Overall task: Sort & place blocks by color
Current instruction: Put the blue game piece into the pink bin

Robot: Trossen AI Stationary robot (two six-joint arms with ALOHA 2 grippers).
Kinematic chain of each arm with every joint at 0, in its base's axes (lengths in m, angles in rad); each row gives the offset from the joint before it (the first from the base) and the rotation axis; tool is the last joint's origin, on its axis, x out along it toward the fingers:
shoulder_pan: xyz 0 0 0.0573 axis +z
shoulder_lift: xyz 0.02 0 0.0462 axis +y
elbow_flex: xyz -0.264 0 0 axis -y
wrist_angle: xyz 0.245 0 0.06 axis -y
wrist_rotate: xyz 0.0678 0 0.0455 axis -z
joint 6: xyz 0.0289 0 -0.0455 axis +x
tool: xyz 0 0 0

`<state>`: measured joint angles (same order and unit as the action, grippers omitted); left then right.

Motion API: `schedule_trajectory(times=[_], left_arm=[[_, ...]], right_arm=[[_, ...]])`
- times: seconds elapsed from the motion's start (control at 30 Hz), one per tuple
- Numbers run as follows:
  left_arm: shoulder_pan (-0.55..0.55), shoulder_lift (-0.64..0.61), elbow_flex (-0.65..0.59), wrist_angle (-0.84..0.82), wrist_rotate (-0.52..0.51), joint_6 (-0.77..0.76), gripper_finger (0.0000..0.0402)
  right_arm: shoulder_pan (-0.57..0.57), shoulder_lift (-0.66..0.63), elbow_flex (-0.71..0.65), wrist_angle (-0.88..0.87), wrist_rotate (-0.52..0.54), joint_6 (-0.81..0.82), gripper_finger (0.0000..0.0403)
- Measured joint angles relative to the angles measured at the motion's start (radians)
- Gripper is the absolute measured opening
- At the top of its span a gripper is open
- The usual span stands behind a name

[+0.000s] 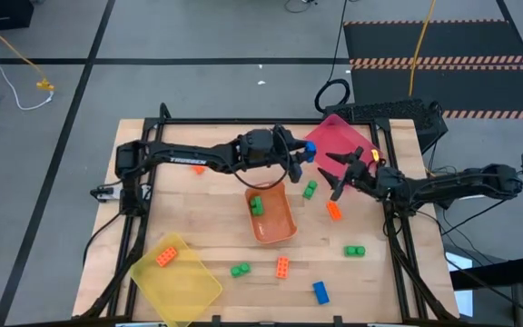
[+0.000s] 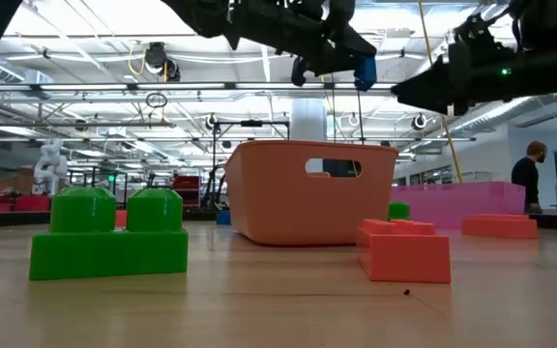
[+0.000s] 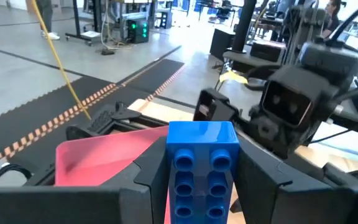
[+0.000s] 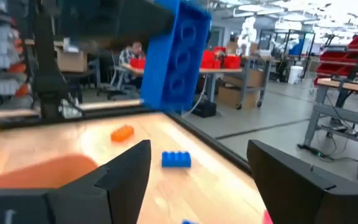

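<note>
above the pink tray's (image 1: 339,134) near edge a blue block (image 1: 310,148) is clamped by the left gripper (image 1: 305,150) – apparently for release there – while the right gripper (image 1: 340,175), jaws wide and empty, is held just beside it.

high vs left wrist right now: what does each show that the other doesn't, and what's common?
High view only: the whole table, the orange tray with a green block in it, the yellow tray holding an orange block, and loose blocks scattered across the wood.

Left wrist only: the studded face of the blue block clamped between the left gripper fingers.

Both: that blue block, the pink tray, and the right gripper, open, close by.
</note>
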<state>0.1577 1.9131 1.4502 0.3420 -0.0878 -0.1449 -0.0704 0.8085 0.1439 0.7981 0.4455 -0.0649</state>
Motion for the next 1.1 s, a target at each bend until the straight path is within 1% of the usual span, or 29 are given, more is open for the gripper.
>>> schedule_trajectory(times=[0.1, 0.2, 0.37, 0.5, 0.63, 0.77, 0.97, 1.1], left_arm=[[0.000, 0.003, 0.000, 0.017, -0.003, 0.001, 0.0137], [-0.002, 0.008, 0.001, 0.046, -0.049, 0.018, 0.0137], [-0.003, 0.040, 0.001, 0.087, -0.053, 0.026, 0.0149], [-0.003, 0.075, 0.001, 0.097, -0.052, 0.018, 0.0146], [-0.002, 0.082, 0.000, 0.121, -0.033, 0.011, 0.0142], [-0.002, 0.078, 0.000, 0.153, -0.008, 0.004, 0.0151], [-0.009, 0.078, 0.000, 0.136, 0.003, -0.005, 0.0142], [-0.012, 0.078, 0.000, 0.131, 0.001, 0.004, 0.0148]], right_arm=[[0.000, 0.045, 0.000, 0.069, 0.000, 0.004, 0.0267], [0.000, 0.082, 0.000, 0.108, -0.003, 0.028, 0.0267], [0.000, 0.144, 0.001, 0.184, -0.004, 0.038, 0.0267], [0.000, 0.180, 0.001, 0.256, -0.004, 0.027, 0.0267], [-0.010, 0.214, 0.022, 0.254, -0.004, 0.029, 0.0267], [-0.028, 0.247, 0.043, 0.249, -0.001, 0.028, 0.0267], [-0.061, 0.261, 0.058, 0.254, -0.010, 0.051, 0.0267], [-0.067, 0.261, 0.058, 0.262, -0.015, 0.052, 0.0249]])
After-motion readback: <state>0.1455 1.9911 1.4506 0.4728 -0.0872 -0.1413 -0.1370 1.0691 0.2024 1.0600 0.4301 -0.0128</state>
